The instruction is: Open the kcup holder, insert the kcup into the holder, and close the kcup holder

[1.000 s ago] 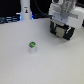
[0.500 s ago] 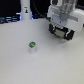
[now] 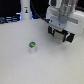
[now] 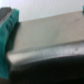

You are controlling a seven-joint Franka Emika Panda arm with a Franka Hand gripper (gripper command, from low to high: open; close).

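The kcup (image 3: 32, 46) stands upright on the white table (image 3: 20, 67), a tiny white pod with a green top, alone on the bare surface. Taking it as the landmark: the gripper (image 3: 61, 35) hangs well apart from it, toward the exterior view's right and farther back, with the arm's pale body rising above it out of the picture. The kcup holder (image 3: 70, 37) is likely the grey, metallic-looking block at the gripper's fingers, also well away from the kcup on that same side; the gripper covers most of it, so its drawer fronts and handles cannot be made out, and I cannot tell whether a drawer is pulled out. Behind the kcup, toward the far edge of the table and slightly to the exterior view's left, a tall white post (image 3: 24, 10) with a dark mark stands upright, well apart from the pod.

In the exterior view the gripper's fingers appear as dark shapes pointing down over the table, but the picture is too blurred to show the gap between them or whether they touch anything, so I cannot tell if the jaws are released or clenched. The wrist view is filled by a blurred grey, metallic-looking surface (image 4: 50, 40) very close to the camera, with a green finger pad (image 4: 7, 30) at one edge; nothing there settles the jaw state either
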